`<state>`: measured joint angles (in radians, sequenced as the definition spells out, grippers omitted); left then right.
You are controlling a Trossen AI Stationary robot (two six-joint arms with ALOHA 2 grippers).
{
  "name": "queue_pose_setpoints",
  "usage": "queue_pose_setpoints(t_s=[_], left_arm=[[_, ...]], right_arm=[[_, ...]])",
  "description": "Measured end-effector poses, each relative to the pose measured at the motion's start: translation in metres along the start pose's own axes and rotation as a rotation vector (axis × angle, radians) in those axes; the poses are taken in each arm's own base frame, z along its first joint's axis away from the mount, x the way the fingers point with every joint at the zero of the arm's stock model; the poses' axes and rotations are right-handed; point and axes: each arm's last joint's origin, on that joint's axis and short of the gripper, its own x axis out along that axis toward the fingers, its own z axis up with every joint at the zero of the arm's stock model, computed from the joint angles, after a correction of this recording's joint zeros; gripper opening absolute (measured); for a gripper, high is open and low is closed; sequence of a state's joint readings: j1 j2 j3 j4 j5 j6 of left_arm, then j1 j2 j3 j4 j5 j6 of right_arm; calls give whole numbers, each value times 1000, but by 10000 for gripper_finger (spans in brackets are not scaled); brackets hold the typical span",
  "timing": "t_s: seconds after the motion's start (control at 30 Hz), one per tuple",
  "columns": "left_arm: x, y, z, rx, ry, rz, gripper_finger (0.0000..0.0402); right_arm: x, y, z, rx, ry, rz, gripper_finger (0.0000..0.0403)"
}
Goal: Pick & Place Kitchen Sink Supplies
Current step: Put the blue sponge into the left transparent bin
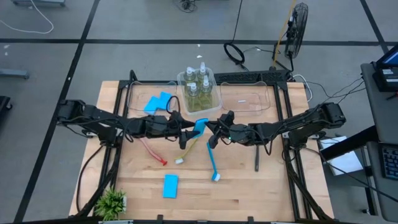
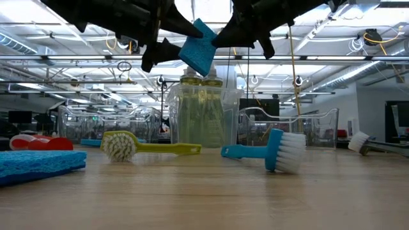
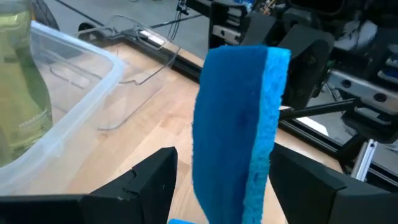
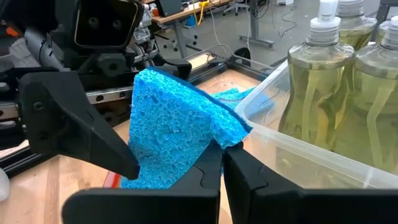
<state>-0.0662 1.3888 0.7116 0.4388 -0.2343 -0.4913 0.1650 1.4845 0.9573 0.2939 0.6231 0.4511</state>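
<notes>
We see a blue sponge (image 1: 199,126) held in the air above the middle of the tabletop (image 1: 249,186), between both arms. Our right gripper (image 4: 222,163) has its fingers pressed together, pinching one corner of the sponge, while our left gripper (image 3: 221,180) stands with its fingers apart on either side of it, not visibly pressing. Behind, four pump bottles (image 1: 197,90) of yellow-green liquid stand in a clear bin (image 1: 214,84). Two more sponges (image 1: 157,102) lie in the left bin, another (image 1: 170,185) on the tabletop near the front. The yellow-green brush (image 2: 144,147), blue brush (image 2: 271,151), red brush (image 1: 152,152) and dark grey brush (image 1: 256,158) lie on the wood.
</notes>
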Motion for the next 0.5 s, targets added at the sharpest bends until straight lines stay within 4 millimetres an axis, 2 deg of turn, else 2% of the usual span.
queue_pose_setpoints(t_s=[0.13, 0.37, 0.5], left_arm=[[0, 0, 0, -10, -1, 1, 188], [0, 0, 0, -16, 5, -3, 24], [0, 0, 0, -45, 9, -9, 16]], right_arm=[[0, 1, 0, 1, 10, 23, 0], [0, 1, -1, 1, 21, 44, 0], [0, 2, -1, 0, 27, 54, 0]])
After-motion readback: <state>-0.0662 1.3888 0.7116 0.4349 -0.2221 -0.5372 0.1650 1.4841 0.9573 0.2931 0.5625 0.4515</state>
